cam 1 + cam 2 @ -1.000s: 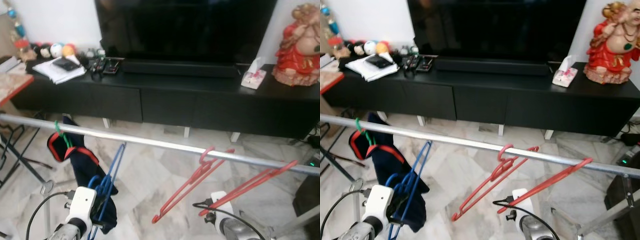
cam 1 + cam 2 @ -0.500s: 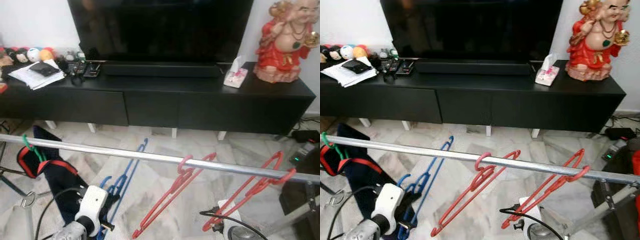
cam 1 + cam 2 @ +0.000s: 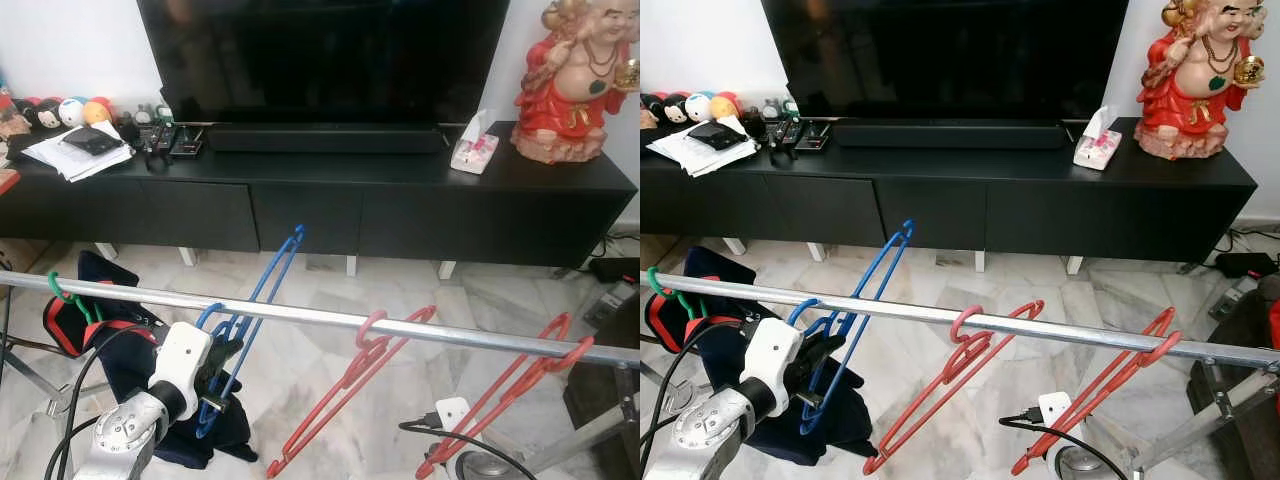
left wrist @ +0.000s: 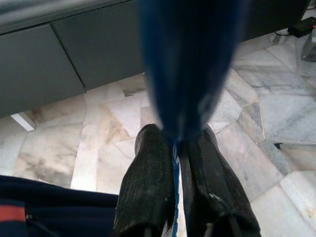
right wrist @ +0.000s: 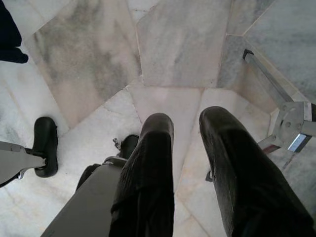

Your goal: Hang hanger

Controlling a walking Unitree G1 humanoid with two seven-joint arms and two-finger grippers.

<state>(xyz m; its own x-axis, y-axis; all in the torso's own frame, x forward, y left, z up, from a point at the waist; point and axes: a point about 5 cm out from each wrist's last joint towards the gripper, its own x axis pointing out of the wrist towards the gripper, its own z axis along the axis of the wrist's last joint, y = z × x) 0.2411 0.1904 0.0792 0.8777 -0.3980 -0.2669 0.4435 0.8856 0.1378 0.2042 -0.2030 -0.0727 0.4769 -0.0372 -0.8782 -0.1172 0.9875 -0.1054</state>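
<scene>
Holding: blue hanger [image 3: 255, 310] pinched tight between the two black fingers [image 4: 148, 187] of the left gripper [image 3: 215, 385], high on its frame.
Hook: looks curled over the silver rail [image 3: 300, 315] or right at it; hard to tell if resting on it yet.
Done so far: hanger lifted up to the rail, tilted up and away toward the TV stand.
Left to do: probably settle the hook on the rail, then let go.
Other arm: right gripper [image 5: 185, 163] down low over the marble floor [image 5: 173, 54], fingers apart, holding nothing.
On the rail already: one red hanger [image 3: 350, 385] near the middle, second red hanger [image 3: 505, 390] further right, both slanting down.
Left end of rail: green hook [image 3: 70, 295] with dark blue and red clothes [image 3: 120, 350] just beside the blue hanger; could bump or snag.
Room: open bit of rail between the clothes and the middle red hanger, enough for the blue one by the look of it.
Far back: black TV stand [image 3: 330, 195], big dark TV [image 3: 320, 60], papers [image 3: 75, 155] and small round toys [image 3: 60, 110] at left, tissue box [image 3: 472, 148], red statue [image 3: 580, 80] at right.
</scene>
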